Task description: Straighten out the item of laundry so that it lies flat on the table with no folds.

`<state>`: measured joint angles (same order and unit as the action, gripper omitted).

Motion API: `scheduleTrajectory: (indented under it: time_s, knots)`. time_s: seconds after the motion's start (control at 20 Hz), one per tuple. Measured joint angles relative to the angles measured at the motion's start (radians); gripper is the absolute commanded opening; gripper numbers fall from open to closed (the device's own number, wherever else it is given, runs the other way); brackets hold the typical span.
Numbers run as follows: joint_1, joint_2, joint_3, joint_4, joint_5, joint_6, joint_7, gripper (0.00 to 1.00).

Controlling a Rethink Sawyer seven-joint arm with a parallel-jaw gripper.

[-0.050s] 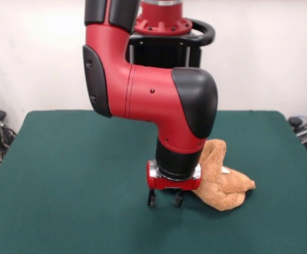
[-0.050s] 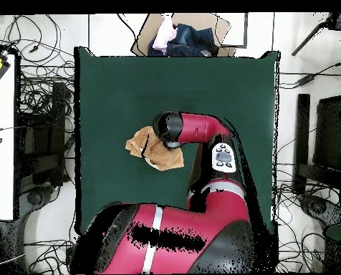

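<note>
The red and black arm point(image 1: 153, 100) bends down over the green table point(image 1: 63, 174) and ends in a claw point(image 1: 165, 199) pointing straight at the tabletop. In the front view its two short black fingers point(image 1: 152, 199) stand apart with bare green felt showing between them; the claw is open and holds nothing. The fingertips sit at or just above the felt; contact cannot be judged.

The towel point(image 1: 222, 182), orange-tan terry cloth, lies crumpled in a heap just beside the claw, on its right in the front view. One part rises in a rumpled peak behind the arm's wrist, and the rest spreads low toward the table's right side. A small white tag point(image 1: 225, 170) shows on the upper face of the heap.

In the overhead view the towel point(image 2: 146, 149) lies near the middle of the table point(image 2: 109, 86), partly under the arm's end joint point(image 2: 170, 129), bunched and folded over itself. The claw itself is hidden there by the arm. Cables lie on the floor around the table.
</note>
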<state>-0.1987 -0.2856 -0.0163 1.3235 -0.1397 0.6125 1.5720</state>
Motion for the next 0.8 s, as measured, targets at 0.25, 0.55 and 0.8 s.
scheduleTrajectory:
  time_s: [0.25, 0.55, 0.8]
  knots:
    - [0.0, 0.002, 0.0, -0.006, 0.0, 0.009, 0.0, 1.0]
    - [0.0, 0.01, 0.0, -0.025, 0.004, 0.04, 0.0, 1.0]
    - [-0.004, 0.013, 0.004, -0.032, 0.007, 0.053, 0.0, 1.0]
